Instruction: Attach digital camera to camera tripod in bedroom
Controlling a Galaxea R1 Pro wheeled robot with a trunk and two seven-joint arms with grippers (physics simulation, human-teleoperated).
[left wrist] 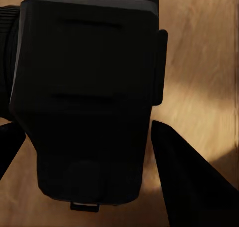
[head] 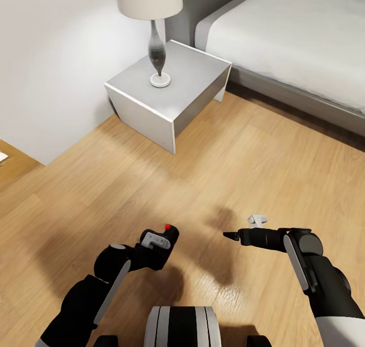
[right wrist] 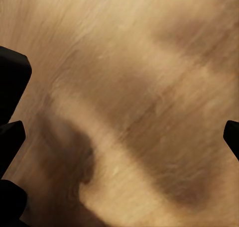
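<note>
Left gripper (head: 165, 241) clamped the digital camera (head: 170, 234); right gripper (head: 230, 234) hung empty, jaws apart. Transport step: locating the tripod came next.

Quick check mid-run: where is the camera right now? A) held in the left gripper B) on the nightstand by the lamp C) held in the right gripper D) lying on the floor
A: the camera sits between the left gripper's fingers, red button up in the head view, above the wood floor; the right gripper holds nothing.
</note>
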